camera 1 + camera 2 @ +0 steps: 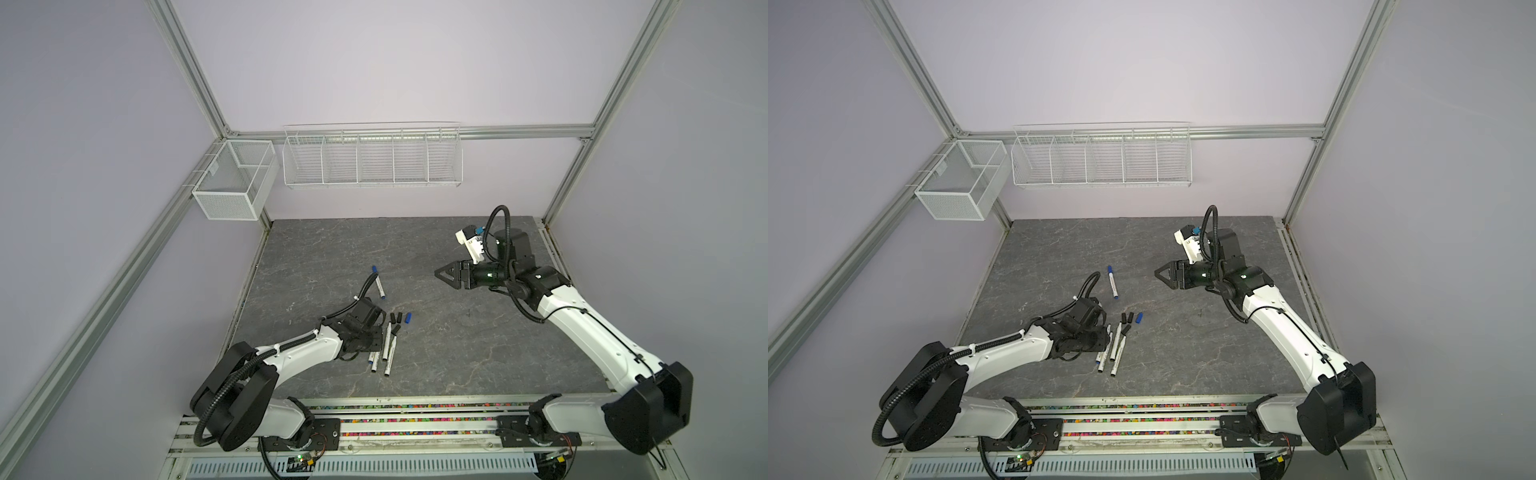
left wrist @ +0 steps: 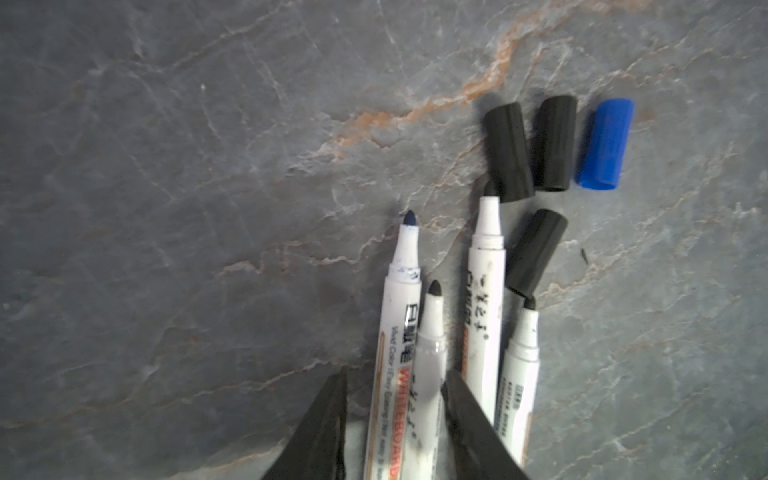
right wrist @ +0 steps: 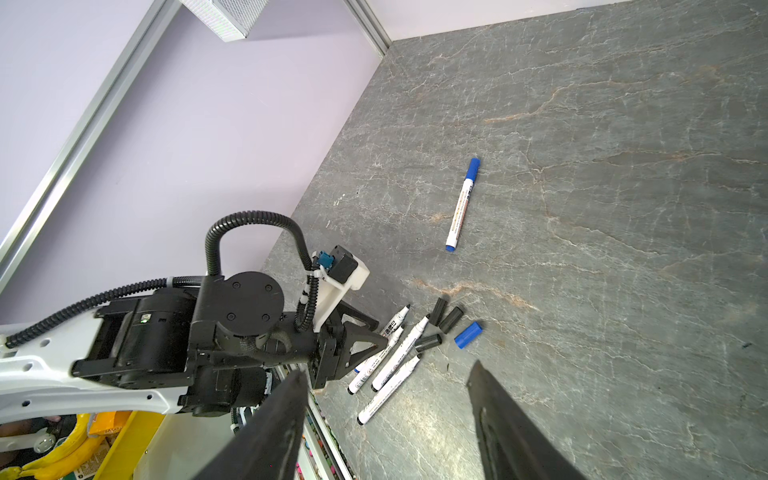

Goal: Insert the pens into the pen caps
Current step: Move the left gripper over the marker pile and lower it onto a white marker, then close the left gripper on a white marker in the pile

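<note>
Four uncapped slim white marker pens (image 3: 400, 354) were seen lying side by side on the grey marbled worktop (image 1: 415, 249), near and left of its middle, with their tips turned towards the far side. One was tipped blue and three black. The left gripper (image 2: 397, 372) was held low over them. Its fingers (image 2: 328, 428) were set astride the blue-tipped pen (image 2: 395, 332) and the black-tipped pen (image 2: 432, 336) beside it, but were not clenched on them: a strip of worktop could be seen between one finger and the blue-tipped barrel, while the other finger was placed between that black-tipped pen and the next.

Just beyond the pen tips, three short black plastic caps (image 2: 509, 151) and one short blue plastic cap (image 2: 604, 143) were found loose. Two black caps and the blue one were ranged in a row. The third black cap (image 2: 536, 253) was set nearer, just at the tip of the rightmost pen.

A fifth white marker pen closed with a blue cap (image 1: 379, 284) was laid alone farther off, apart from the group.

The right gripper (image 1: 438, 273) was held above the worktop, right of the middle and well apart from the pens. Its fingers (image 3: 498, 419) were spread and nothing was held between them.
</note>
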Controlling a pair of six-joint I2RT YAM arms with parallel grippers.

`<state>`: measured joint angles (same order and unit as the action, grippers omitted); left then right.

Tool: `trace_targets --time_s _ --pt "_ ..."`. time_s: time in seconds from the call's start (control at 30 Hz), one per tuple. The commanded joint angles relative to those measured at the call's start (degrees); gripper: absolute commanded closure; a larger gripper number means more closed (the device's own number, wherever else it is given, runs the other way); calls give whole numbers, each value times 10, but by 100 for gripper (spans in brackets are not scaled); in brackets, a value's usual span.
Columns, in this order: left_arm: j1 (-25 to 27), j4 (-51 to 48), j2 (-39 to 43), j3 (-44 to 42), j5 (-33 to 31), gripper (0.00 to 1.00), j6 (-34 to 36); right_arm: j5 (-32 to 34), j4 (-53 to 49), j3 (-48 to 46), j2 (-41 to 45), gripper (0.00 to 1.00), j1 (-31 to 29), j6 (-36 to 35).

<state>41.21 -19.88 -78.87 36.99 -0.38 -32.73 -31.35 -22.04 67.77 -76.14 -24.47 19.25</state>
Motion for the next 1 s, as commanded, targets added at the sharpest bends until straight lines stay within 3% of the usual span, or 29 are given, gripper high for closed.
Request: trace_targets --time_s 0.0,0.2,0.7,0.87,0.97 --pt "1 16 21 -10 1 61 -2 -14 2 -8 4 35 0 -13" --pt "1 -3 33 -15 -35 63 -10 -16 0 -7 1 35 0 -14" --pt "2 -25 -64 -6 -36 67 -3 -15 -5 -7 2 35 -1 -18" --pt "3 -51 -72 4 -49 86 -9 -3 -4 -5 3 35 0 -14" --pt "3 -64 -63 25 -55 92 -3 5 -3 -2 4 35 1 -13"
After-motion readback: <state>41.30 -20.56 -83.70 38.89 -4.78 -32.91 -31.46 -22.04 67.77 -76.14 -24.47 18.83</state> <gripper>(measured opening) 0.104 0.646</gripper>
